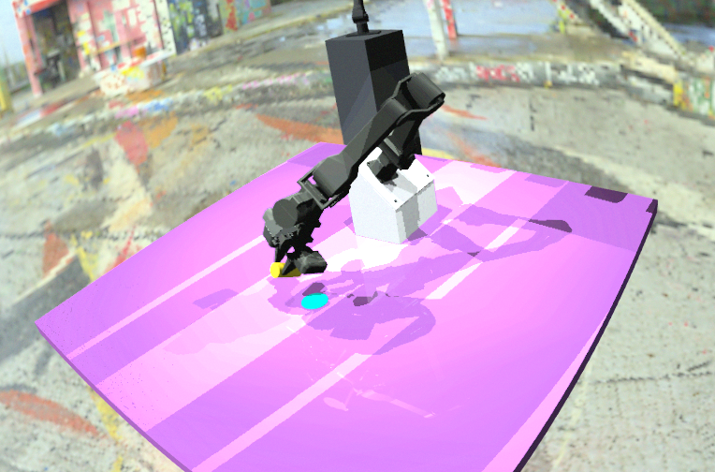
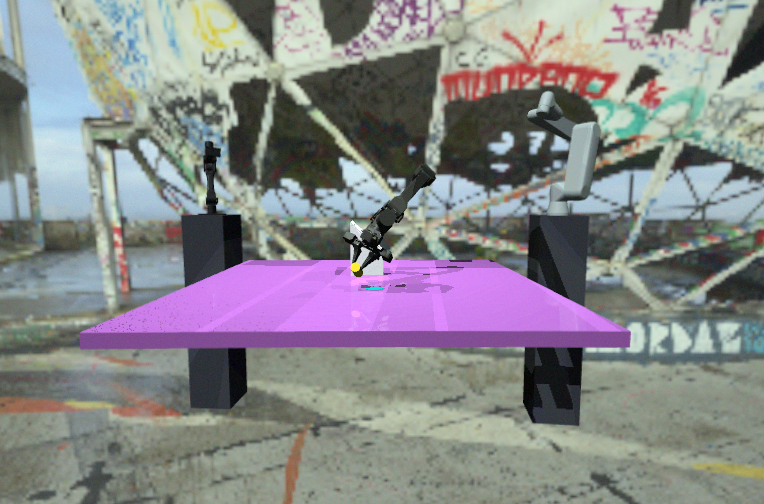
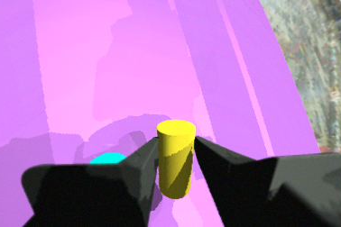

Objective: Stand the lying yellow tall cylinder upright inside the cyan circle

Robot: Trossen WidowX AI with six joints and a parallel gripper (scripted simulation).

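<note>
The yellow cylinder (image 1: 276, 270) (image 2: 355, 267) (image 3: 175, 167) is held between the fingertips, raised above the table. It is far from upright: one round end faces out toward the exterior camera, and its body runs back toward the arm's base, slightly lower there. My gripper (image 1: 285, 269) (image 2: 358, 268) (image 3: 176, 140) is shut on it, with one finger on each side near the outer end. The flat cyan circle (image 1: 314, 301) (image 2: 374, 288) (image 3: 107, 158) lies on the table, off to one side of the cylinder. In the wrist view the left finger hides its lower part.
The purple-pink table (image 1: 425, 400) (image 2: 359, 339) (image 3: 16, 45) carries the arm's white base block (image 1: 372, 213) behind the gripper. Dark pillars (image 2: 213, 368) (image 2: 552, 380) (image 1: 364, 83) stand beyond the table, with other arms on top. The table's edge shows at right in the wrist view.
</note>
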